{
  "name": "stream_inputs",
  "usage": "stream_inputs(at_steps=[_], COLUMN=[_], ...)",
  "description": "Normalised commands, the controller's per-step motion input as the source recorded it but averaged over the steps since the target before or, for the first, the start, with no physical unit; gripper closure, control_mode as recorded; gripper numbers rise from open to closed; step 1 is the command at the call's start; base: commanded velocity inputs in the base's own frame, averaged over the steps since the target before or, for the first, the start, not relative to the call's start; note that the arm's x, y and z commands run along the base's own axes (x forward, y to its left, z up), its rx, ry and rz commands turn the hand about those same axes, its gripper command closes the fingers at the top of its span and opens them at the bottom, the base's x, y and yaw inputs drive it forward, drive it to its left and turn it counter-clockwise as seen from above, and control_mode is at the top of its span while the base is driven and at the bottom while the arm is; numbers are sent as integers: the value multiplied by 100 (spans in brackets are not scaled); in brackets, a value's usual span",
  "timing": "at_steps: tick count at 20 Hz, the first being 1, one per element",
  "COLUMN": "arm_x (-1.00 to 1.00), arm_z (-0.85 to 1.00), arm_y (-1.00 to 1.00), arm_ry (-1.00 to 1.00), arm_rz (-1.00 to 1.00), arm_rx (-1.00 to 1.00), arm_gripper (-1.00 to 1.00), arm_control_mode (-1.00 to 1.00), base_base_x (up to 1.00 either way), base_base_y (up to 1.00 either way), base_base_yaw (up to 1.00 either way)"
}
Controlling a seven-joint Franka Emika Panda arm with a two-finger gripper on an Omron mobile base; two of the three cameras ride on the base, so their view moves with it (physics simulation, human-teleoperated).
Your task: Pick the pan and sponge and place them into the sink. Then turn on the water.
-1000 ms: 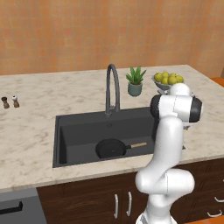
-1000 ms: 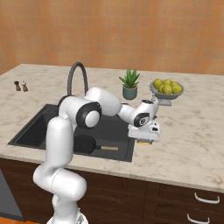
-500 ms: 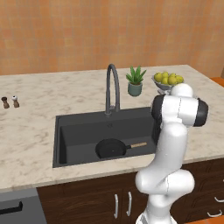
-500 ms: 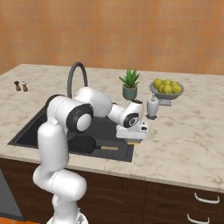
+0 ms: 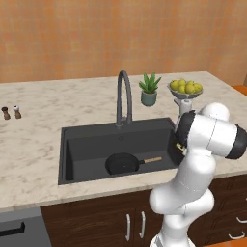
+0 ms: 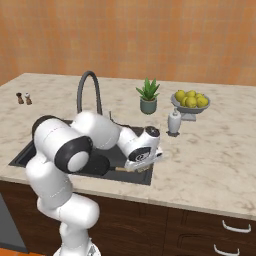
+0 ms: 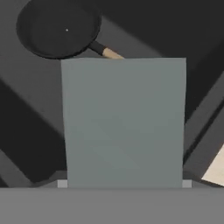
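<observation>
The pan [image 5: 123,163] sits in the sink [image 5: 87,144], the pincer [image 6: 144,161] over its right rim gripping a grey block [image 7: 123,122], soap bottle [image 6: 173,122] nearby.

We see an orange-tan wall [image 5: 96,38] behind a pale marbled counter [image 5: 43,116]. Below it run dark wooden cabinets [image 6: 200,230] with silver handles [image 6: 235,227]. Soft, even light falls on everything.
</observation>
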Motion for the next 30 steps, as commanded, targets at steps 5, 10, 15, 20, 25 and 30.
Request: stream_inputs(at_steps=[5, 10, 15, 20, 25, 30], arm_x=[0, 5, 22, 37, 33, 27], arm_z=[94, 58, -15, -48, -66, -65], arm_y=[19, 40, 44, 35, 45, 54], arm_ry=[-1, 0, -2, -8, -15, -14], arm_rz=[41, 34, 25, 12, 0, 0], arm_rx=[12, 4, 1, 0, 7, 7], arm_gripper=[100, 100, 100, 100, 100, 100], arm_control_mode=[-100, -100, -100, -100, -100, -100], base_base_x=[0, 0, 0, 0, 0, 0], base_base_y=[0, 0, 0, 0, 0, 0], base_base_yaw=[0, 0, 0, 0, 0, 0])
